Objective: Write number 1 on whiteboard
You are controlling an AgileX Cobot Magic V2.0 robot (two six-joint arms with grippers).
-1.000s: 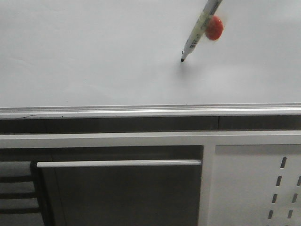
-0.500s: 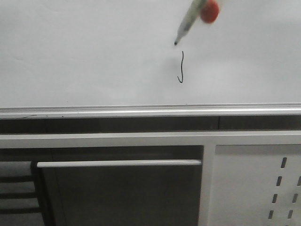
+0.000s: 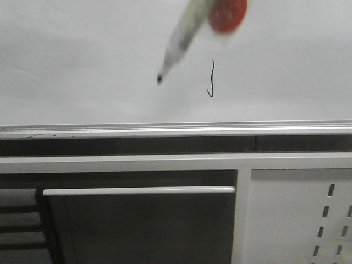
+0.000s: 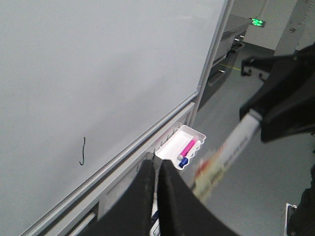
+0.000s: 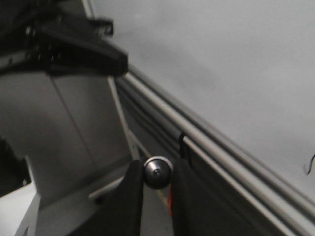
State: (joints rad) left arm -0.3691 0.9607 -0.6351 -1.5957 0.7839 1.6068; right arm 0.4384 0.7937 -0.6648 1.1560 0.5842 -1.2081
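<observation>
One number 1, one whiteboard

My left gripper ends in two smooth, matte black fingers, broad at the base and narrowing to rounded tips. My right gripper has the same dark, tapered fingers, plain and unmarked. The blurred black angular housing of my other arm shows several small round screws.

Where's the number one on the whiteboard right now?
In the front view, the number 1 sits right of centre on the whiteboard, just right of the marker tip and above the silver ledge.
</observation>
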